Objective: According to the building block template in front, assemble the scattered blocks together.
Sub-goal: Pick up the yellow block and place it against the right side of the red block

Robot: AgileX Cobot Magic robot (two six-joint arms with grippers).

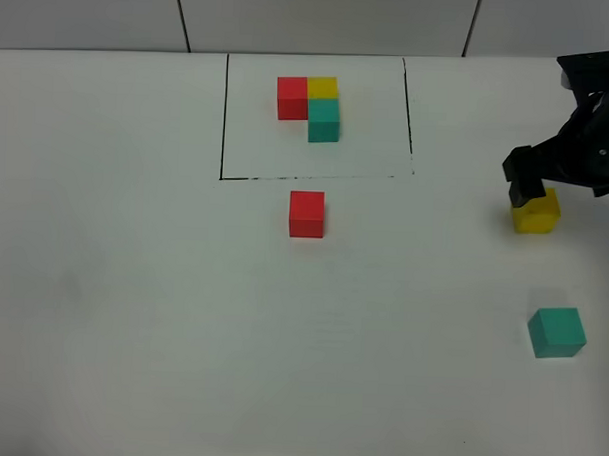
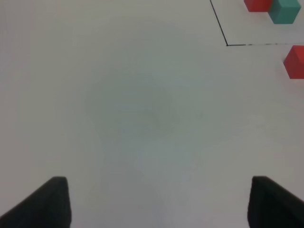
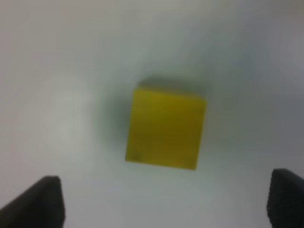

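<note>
Hovering over the plain matte yellow cube (image 3: 166,128), my right hand (image 3: 161,206) is spread wide and grasps nothing. The cube rests on the white surface (image 1: 132,282) just beyond my fingertips, centred in the gap and turned slightly askew to it, so I judge a straight descent should bracket it. My left hand (image 2: 161,204), equally released and empty, hangs well apart; the right is plainly nearer. The black-framed template of three small cubes (image 1: 311,103) lies well away toward the left hand's side.
</note>
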